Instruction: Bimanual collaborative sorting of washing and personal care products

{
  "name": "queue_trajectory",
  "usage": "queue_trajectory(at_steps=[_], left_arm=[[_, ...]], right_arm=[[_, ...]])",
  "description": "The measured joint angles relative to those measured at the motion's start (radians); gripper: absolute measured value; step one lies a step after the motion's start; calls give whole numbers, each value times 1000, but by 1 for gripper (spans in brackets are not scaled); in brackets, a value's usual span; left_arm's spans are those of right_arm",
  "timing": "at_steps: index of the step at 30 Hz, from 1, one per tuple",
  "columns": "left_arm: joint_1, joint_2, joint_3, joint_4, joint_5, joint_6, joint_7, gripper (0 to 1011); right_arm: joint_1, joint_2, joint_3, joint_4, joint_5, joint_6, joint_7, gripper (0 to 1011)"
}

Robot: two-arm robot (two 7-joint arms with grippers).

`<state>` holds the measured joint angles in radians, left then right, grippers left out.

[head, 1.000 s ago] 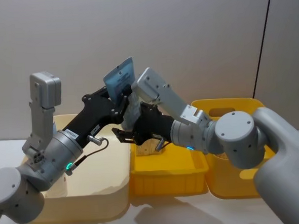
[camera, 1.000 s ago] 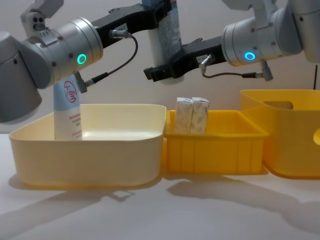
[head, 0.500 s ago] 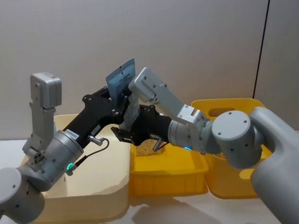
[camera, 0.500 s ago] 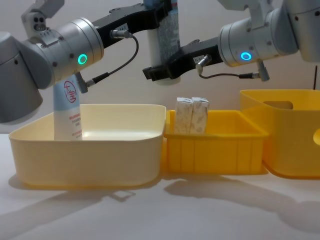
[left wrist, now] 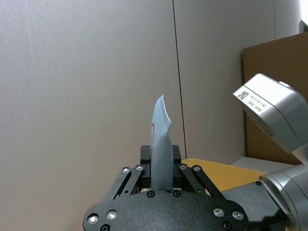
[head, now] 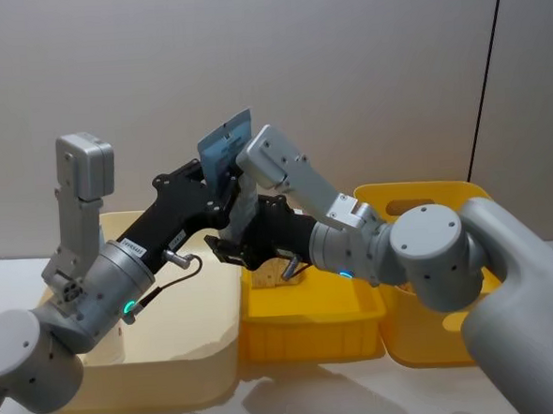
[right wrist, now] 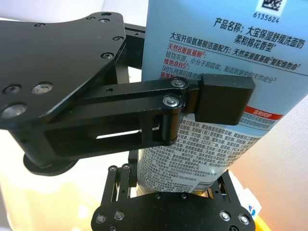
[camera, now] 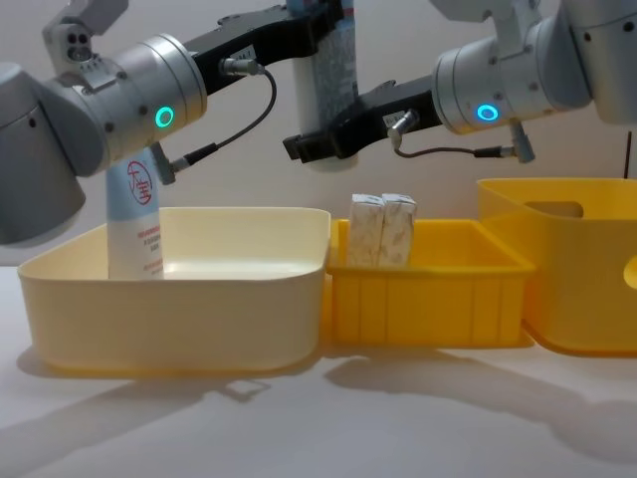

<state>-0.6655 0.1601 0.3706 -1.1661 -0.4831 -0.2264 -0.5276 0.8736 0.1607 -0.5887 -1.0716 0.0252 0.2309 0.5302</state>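
A pale-blue squeeze tube (head: 224,146) (camera: 333,60) hangs upright in the air over the seam between the cream bin and the small yellow bin. My left gripper (head: 226,187) (left wrist: 161,163) is shut on its upper body; one pad (right wrist: 226,98) presses the printed side. My right gripper (camera: 318,147) (head: 234,247) is at the tube's lower end, closed on it, with a finger on either side. Another pale-blue tube (camera: 134,214) with a red logo stands in the cream bin. Two white cartons (camera: 383,231) (head: 276,271) stand in the small yellow bin.
The cream bin (camera: 169,309) sits at the left, the small yellow bin (camera: 428,299) in the middle, and a taller yellow bin (camera: 582,289) with a handle slot at the right. White tabletop runs in front of them.
My right gripper has slid a little to the left and closed on the tube's lower end. The left gripper and the tube have stayed put.
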Motion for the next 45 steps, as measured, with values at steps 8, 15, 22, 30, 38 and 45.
queue_trajectory(at_steps=[8, 15, 22, 30, 38, 45], left_arm=[[0, 0, 0, -1, 0, -1, -1, 457], [0, 0, 0, -1, 0, -1, -1, 653], [0, 0, 0, -1, 0, -1, 0, 880], [0, 0, 0, 0, 0, -1, 0, 1003], [0, 0, 0, 0, 0, 0, 0, 1003], [0, 0, 0, 0, 0, 0, 0, 1003]], right_arm=[[0, -1, -1, 1, 0, 2, 0, 658], [1, 0, 0, 1, 0, 2, -1, 658], [0, 6, 17, -6, 3, 0, -21, 658], [-8, 28, 57, -25, 2, 14, -67, 658], [-13, 60, 93, -44, -14, 48, -114, 658], [-11, 93, 123, -56, -33, 101, -149, 658]])
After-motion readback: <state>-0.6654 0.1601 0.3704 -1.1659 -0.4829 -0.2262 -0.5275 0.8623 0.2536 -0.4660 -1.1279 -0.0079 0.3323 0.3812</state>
